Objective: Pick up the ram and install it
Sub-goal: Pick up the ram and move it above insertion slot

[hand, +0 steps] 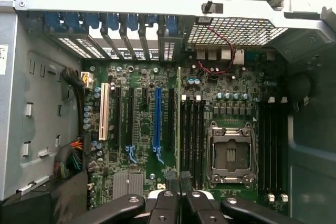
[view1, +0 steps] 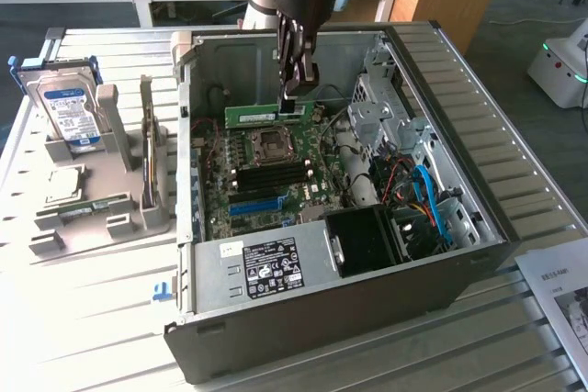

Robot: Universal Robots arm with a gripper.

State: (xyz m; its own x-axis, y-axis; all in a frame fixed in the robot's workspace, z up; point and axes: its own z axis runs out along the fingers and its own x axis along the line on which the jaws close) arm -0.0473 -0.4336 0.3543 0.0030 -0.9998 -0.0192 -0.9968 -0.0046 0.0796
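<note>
- In the exterior view we see the fingers pinching the ram, level above the motherboard inside the open computer case.
- In the wrist view we see the ram edge-on between the fingers, alongside the memory slots.

- I am looking at the computer case sitting open on the slatted table, with the motherboard lying flat inside it.
- My gripper is hanging inside the case, clamped on the ram, which is sitting edge-down above the board and to one side of the processor socket.
- In the wrist view the ram is running alongside the memory slots, between them and the expansion slots.
- The fixture is standing on the table at the exterior view's left of the case, holding the hard drive and a second memory stick upright.
- A paper sheet is lying at the exterior view's right of the case.
</note>
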